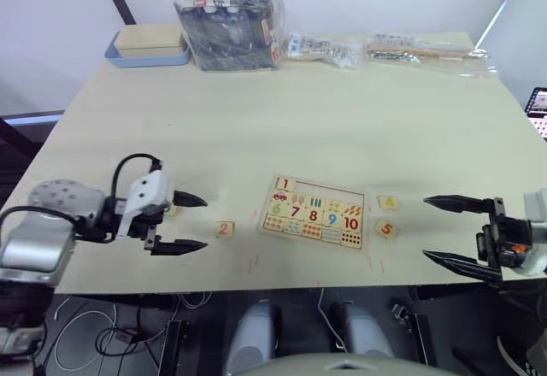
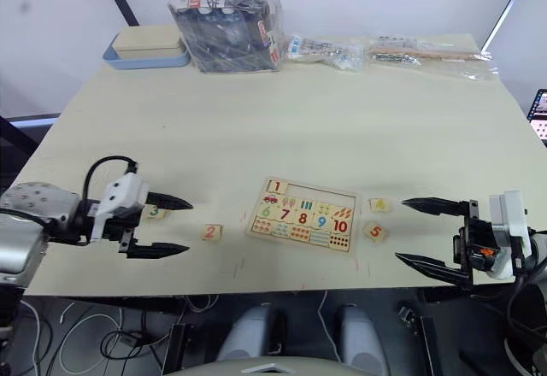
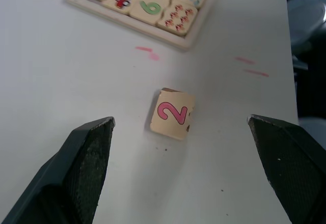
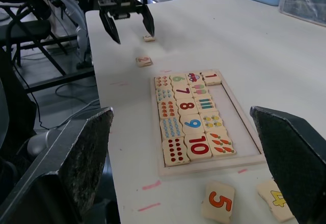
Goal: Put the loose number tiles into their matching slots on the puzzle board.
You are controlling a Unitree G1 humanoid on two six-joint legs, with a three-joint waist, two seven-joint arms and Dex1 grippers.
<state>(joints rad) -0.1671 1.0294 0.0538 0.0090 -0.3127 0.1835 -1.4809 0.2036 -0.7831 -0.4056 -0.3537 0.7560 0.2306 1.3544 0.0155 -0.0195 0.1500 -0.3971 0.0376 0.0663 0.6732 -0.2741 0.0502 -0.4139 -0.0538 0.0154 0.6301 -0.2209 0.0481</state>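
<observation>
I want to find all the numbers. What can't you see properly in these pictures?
- Tile by the left gripper: a finger covers it in the left eye view; the right eye view suggests a 3.
- 4 tile: partly behind a finger in the right wrist view.
- Puzzle board: cut off in the left wrist view.

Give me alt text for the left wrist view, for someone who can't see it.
A loose number 2 tile with a pink digit lies on the pale table, centred ahead of the open left gripper, whose black fingers stand apart on either side without touching it. Beyond it sits a corner of the puzzle board, showing a car picture and a green 6.
</observation>
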